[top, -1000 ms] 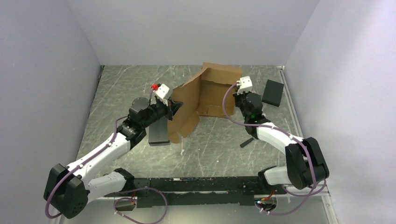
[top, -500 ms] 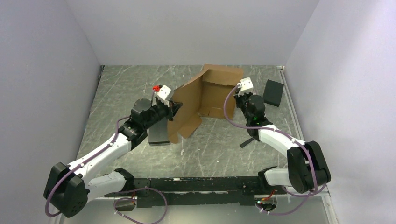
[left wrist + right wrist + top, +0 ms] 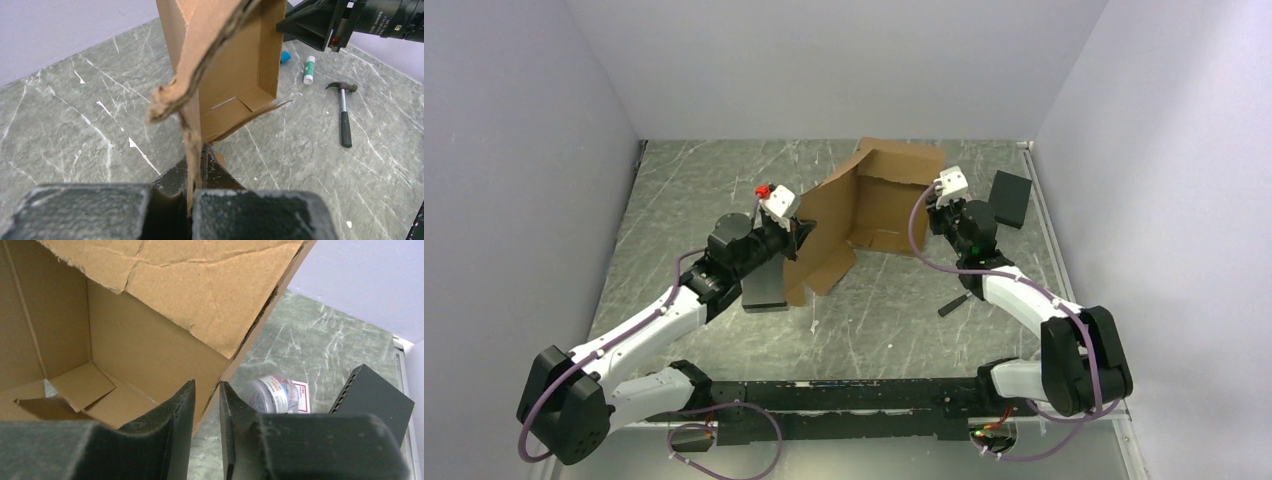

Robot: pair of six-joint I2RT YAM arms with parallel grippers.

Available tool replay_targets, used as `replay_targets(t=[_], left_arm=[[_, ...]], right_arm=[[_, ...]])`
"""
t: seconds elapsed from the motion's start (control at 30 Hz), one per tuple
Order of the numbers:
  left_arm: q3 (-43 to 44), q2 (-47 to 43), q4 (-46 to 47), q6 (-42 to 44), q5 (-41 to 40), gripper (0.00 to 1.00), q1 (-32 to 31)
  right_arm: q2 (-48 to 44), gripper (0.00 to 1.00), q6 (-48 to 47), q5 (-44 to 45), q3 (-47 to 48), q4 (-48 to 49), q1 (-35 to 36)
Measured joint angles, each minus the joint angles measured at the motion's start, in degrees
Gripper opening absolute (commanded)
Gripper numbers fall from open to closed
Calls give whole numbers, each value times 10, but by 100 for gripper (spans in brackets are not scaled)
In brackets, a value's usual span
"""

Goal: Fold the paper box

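The paper box [image 3: 879,195] flap is clamped in the left gripper [image 3: 196,159]. The right gripper [image 3: 206,395] is narrowly parted at mid-frame; the wall should be steadied.

**Pale Walls Close Around a Marble-Patterned Table**

The back wall [image 3: 844,60], the left wall [image 3: 514,180] and the right wall [image 3: 1164,180] are plain, matte and a pale lavender-white. They stand close on three sides of the table [image 3: 694,190] and meet in straight vertical corners. The tabletop is grey-green with a marble pattern, crossed by white veins and thin scratch-like streaks. A pale strip [image 3: 1046,215] runs along its right edge at the foot of the right wall. The light is soft and even and seems to fall from above. Shadows on the tabletop are faint and short, and the surface shows a dull sheen.
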Motion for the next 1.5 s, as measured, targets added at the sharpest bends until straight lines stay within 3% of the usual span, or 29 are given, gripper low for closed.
replay_targets(t=[0.13, 0.37, 0.67, 0.97, 1.5], left_arm=[[0, 1, 0, 7, -10, 0, -4], [0, 3, 1, 10, -27, 0, -5], [0, 3, 0, 10, -42, 0, -6], [0, 3, 0, 10, -46, 0, -7], [1, 3, -1, 9, -47, 0, -9]], right_arm=[[-10, 44, 7, -35, 9, -30, -19], [-19, 77, 1, -126, 40, -99, -64], [-33, 84, 7, -218, 51, -150, -94], [-40, 95, 100, -284, 63, -158, -123], [-31, 96, 263, -289, 96, -141, -136]])
